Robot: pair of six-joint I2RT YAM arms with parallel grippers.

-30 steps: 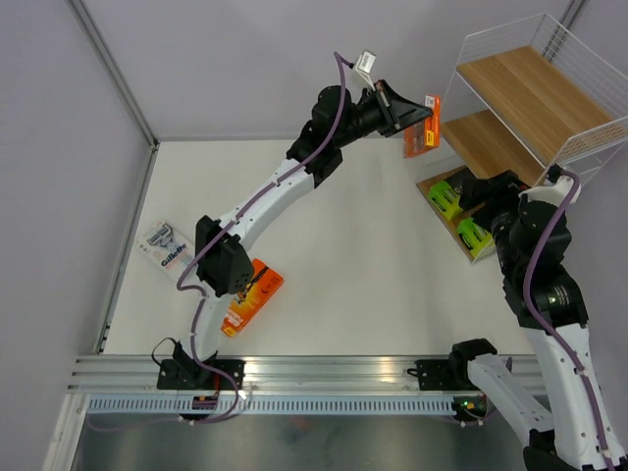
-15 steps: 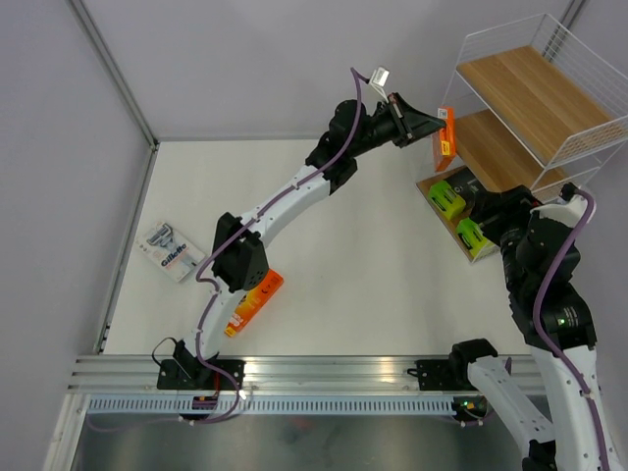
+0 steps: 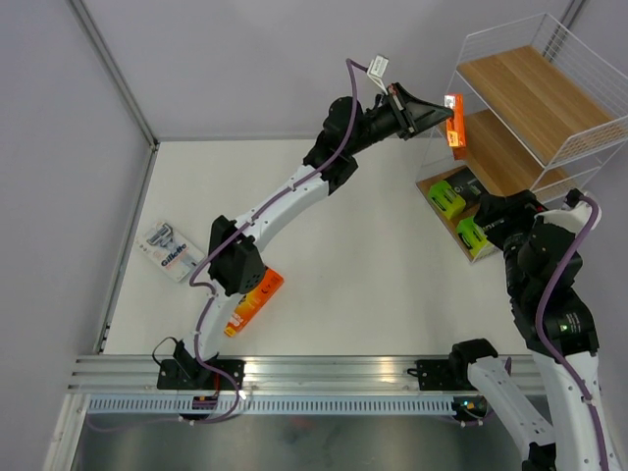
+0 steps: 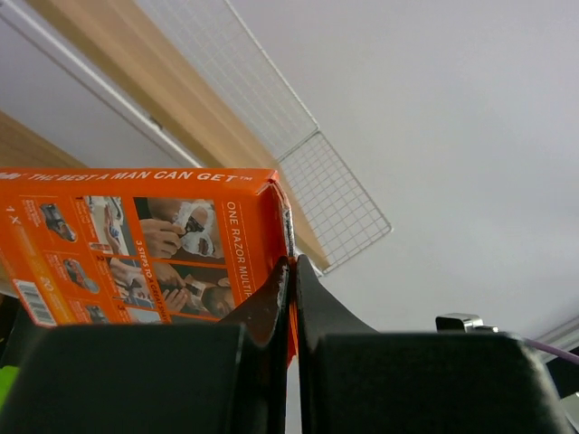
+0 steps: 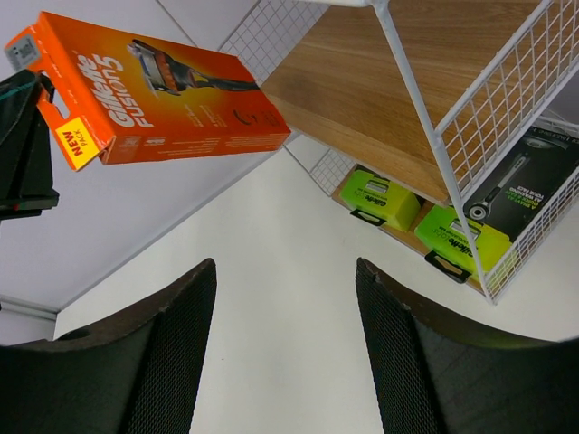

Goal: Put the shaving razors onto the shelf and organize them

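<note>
Orange razor pack, left hand clamped, outstretched

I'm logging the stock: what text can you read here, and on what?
"Gillette FUSION5", "NEW PACK": raised orange pack, front.
"THE BEST A MAN CAN GET", "ONE RAZOR MULTIP" (cut off): its back.
"Gillette": white pack.
Black packs, other orange pack: too small to read.

One orange pack is hanging just beside the wire shelf. Two black-and-lime packs are lying on its lowest board. The other orange pack and the blister pack are lying on the counter.
</note>
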